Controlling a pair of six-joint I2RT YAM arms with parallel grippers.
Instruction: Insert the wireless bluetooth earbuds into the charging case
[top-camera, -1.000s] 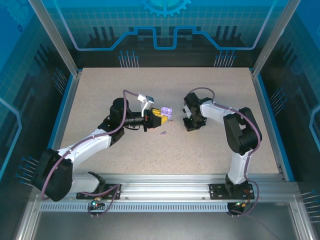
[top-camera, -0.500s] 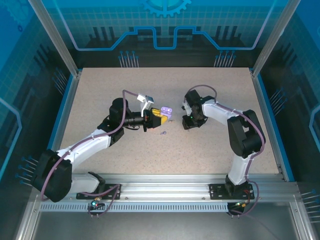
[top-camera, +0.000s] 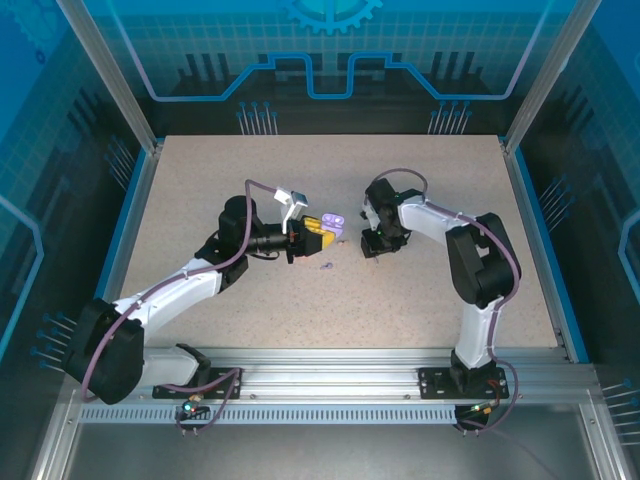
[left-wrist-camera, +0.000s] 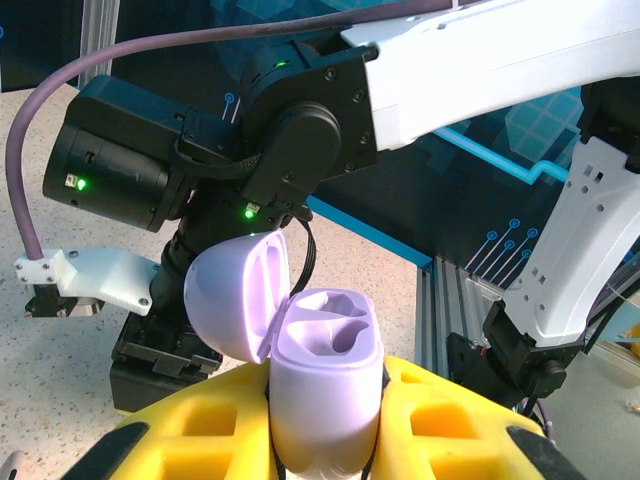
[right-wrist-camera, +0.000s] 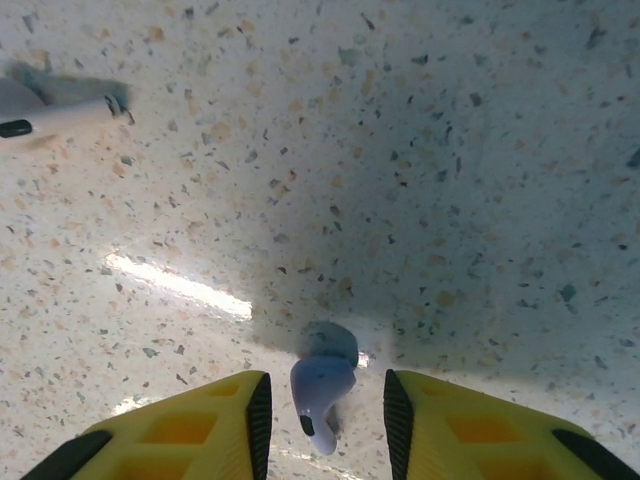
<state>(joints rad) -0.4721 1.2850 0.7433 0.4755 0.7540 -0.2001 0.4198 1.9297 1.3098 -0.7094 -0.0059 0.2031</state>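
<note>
My left gripper (left-wrist-camera: 325, 445) is shut on the lilac charging case (left-wrist-camera: 325, 370), held upright with its lid (left-wrist-camera: 235, 300) flipped open and both wells empty. In the top view the charging case (top-camera: 333, 224) sits at the tip of the left gripper (top-camera: 318, 230). My right gripper (right-wrist-camera: 325, 410) is open, pointing down at the table. A purple earbud (right-wrist-camera: 322, 385) lies between its yellow fingers (right-wrist-camera: 200, 420) with a gap on each side. A pale earbud (right-wrist-camera: 55, 115) lies further off. Another small purple earbud (top-camera: 325, 266) rests on the table below the case.
The right arm's black wrist (left-wrist-camera: 280, 120) hangs close behind the open case. The right gripper (top-camera: 372, 246) is a short way right of the case. The speckled tabletop (top-camera: 330, 180) is bounded by blue rails (top-camera: 528, 220) and a metal frame.
The right wrist has shifted a little. The left arm and the case have stayed put.
</note>
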